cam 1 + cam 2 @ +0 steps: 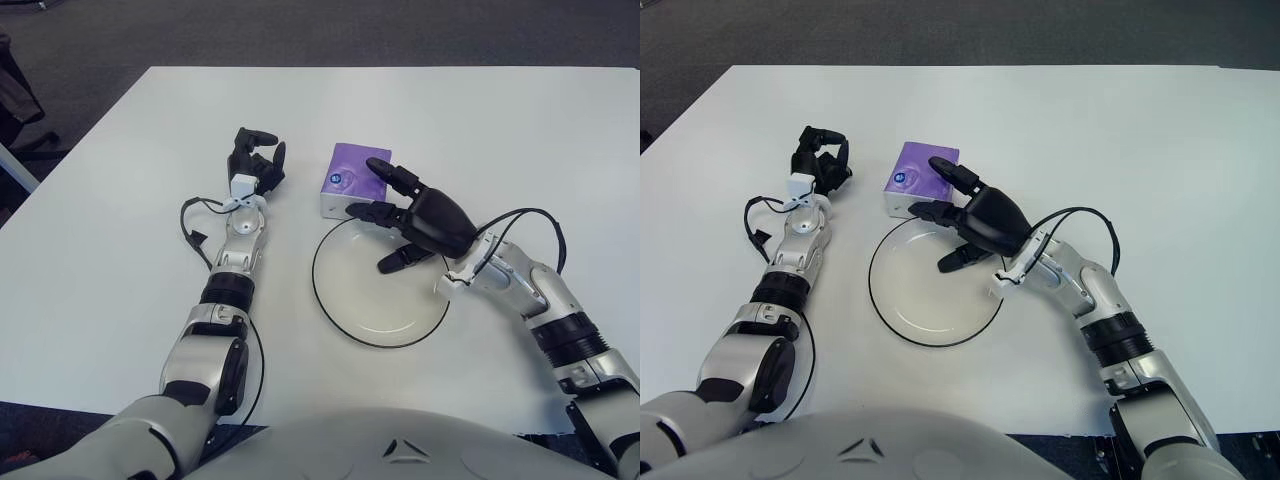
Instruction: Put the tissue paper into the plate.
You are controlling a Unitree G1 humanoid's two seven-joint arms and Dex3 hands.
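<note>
A purple and white tissue pack [350, 177] lies on the white table, touching the far rim of a clear round plate with a dark rim [345, 315]. My right hand [400, 215] hovers over the plate's far right part, fingers spread, its top finger reaching the pack's right edge. It holds nothing. My left hand [255, 160] shows to the left of the pack, fingers curled, with nothing in it.
The white table [500, 130] stretches wide to the back and right. A black cable [193, 225] loops beside my left forearm, and another [530, 225] arcs over my right forearm. Dark floor lies beyond the far table edge.
</note>
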